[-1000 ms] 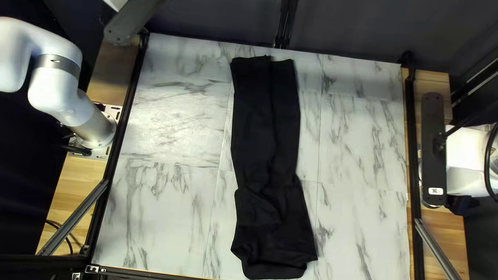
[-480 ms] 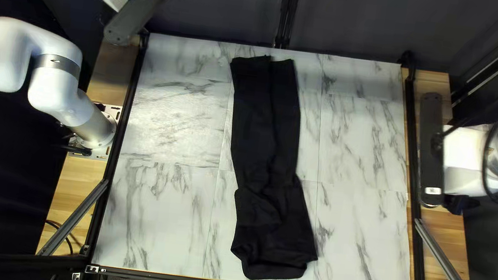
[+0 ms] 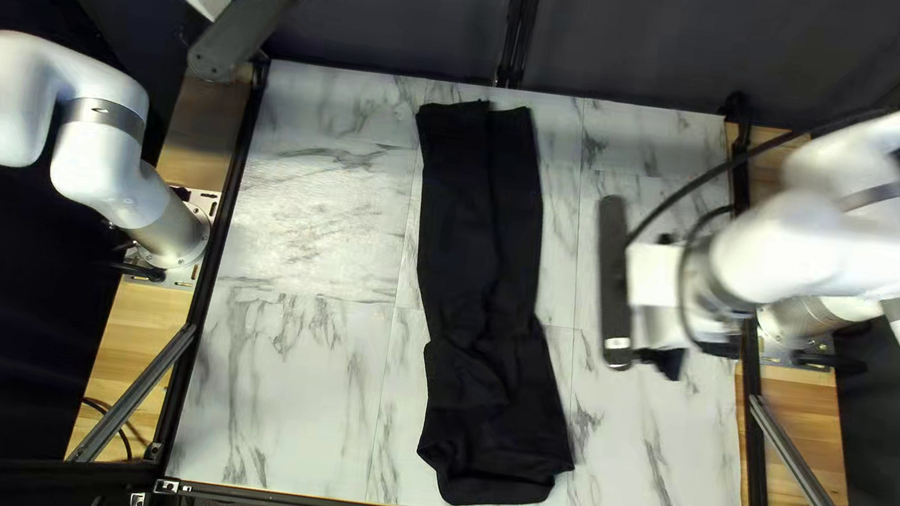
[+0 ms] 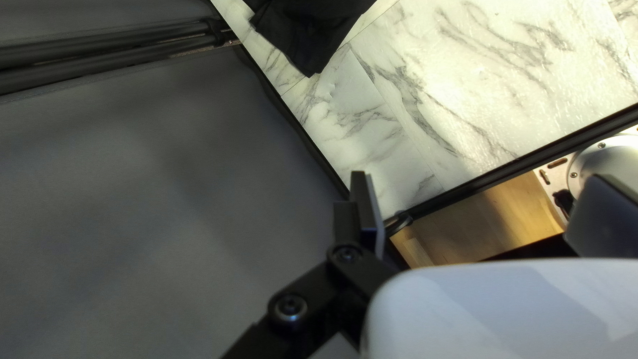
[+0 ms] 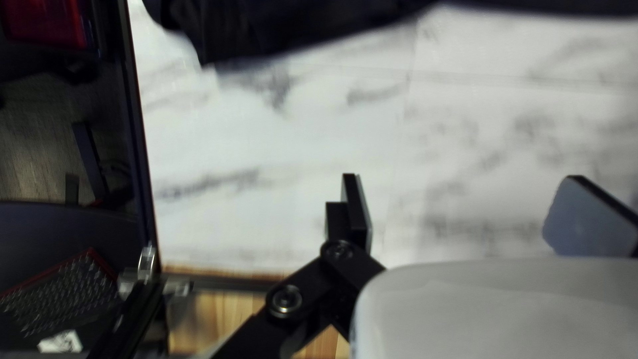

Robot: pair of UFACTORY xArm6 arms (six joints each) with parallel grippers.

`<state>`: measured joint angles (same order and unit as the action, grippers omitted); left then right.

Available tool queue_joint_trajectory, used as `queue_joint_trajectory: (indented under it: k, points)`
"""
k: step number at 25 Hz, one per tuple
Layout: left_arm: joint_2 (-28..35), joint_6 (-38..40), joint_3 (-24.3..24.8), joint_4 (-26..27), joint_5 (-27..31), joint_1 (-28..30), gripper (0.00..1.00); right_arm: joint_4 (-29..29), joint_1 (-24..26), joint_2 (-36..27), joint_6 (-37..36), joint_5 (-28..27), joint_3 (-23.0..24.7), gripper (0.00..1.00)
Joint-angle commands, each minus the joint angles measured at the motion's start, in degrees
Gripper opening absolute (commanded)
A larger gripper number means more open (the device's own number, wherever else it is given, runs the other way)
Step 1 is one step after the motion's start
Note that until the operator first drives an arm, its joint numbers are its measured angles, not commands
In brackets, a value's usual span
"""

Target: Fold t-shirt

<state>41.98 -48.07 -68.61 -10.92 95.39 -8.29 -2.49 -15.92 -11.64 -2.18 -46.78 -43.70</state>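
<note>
Black cloth lies down the middle of the table (image 3: pixel 285 382): it is our shirt (image 3: pixel 493 419), its wider, rumpled end close to the near edge and its narrower end reaching almost to the far one. The long axis runs near to far, with the near end leaning towards our right arm (image 3: pixel 817 247). It looks doubled lengthwise into a strip, so we judge the side folds largely made and the folding across the length left to do.

What counts next is that our right gripper (image 5: pixel 468 199) is the nearer one: it hangs over bare marble beside the strip's long right side, with the shirt ahead of its fingers, apart from them. Those fingers are spread wide with nothing between them. We would steer them towards the near end and take every layer, since a shallow pinch could lift only the top one.

Farther off, our left gripper (image 4: pixel 482 196) is raised by the far left corner, also wide apart and empty, the shirt's far end well ahead of it. Behind everything hangs the dark curtain (image 3: pixel 387 17).

Counted up: one shirt, one table, two arms, two grippers, four fingers.
</note>
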Motion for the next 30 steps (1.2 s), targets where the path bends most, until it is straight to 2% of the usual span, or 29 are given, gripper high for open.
queue_joint_trajectory:
  k: [1,5,7,13,20,21,22,24,25,26,27,28,29,30]
  points:
    - [0.0,0.0,0.0,0.0,0.0,0.0,1.00,-5.1,2.3,9.7,-11.0,8.1,-2.7,1.00]
    - [0.0,0.0,0.0,0.0,0.0,0.0,1.00,-9.3,2.8,16.6,-18.5,9.7,-7.6,1.00]
    - [0.0,0.0,0.0,0.0,0.0,0.0,1.00,-10.8,3.5,19.4,-22.0,8.3,-10.9,1.00]
    - [0.0,0.0,0.0,0.0,0.0,0.0,1.00,-11.6,5.0,26.8,-26.2,4.1,-19.3,1.00]
    - [0.0,0.0,0.0,0.0,0.0,0.0,1.00,-12.9,6.7,30.2,-34.0,1.2,-21.0,1.00]
    - [0.0,0.0,0.0,0.0,0.0,0.0,1.00,-12.6,6.9,30.0,-34.8,0.8,-20.8,0.96]
    - [0.0,0.0,0.0,0.0,0.0,0.0,1.00,-12.4,7.0,30.0,-35.0,0.6,-20.7,0.96]
    - [0.0,0.0,0.0,0.0,0.0,0.0,1.00,-11.3,7.3,29.9,-35.1,0.5,-20.5,0.85]
    - [0.0,0.0,0.0,0.0,0.0,0.0,1.00,-11.1,7.4,29.9,-35.1,0.7,-20.3,0.74]
    - [0.0,0.0,0.0,0.0,0.0,0.0,1.00,-10.8,7.4,30.2,-35.2,1.6,-20.0,0.68]
    - [0.0,0.0,0.0,0.0,0.0,0.0,1.00,-10.7,7.4,30.3,-35.2,1.9,-20.0,0.47]
    - [0.0,0.0,0.0,0.0,0.0,0.0,1.00,-10.6,7.2,31.0,-35.1,2.7,-20.0,0.41]
    - [0.0,0.0,0.0,0.0,0.0,0.0,1.00,-10.6,7.1,31.4,-35.2,3.3,-20.1,0.17]
    - [0.0,0.0,0.0,0.0,0.0,0.0,1.00,-10.5,7.0,31.6,-35.2,3.6,-20.1,0.03]
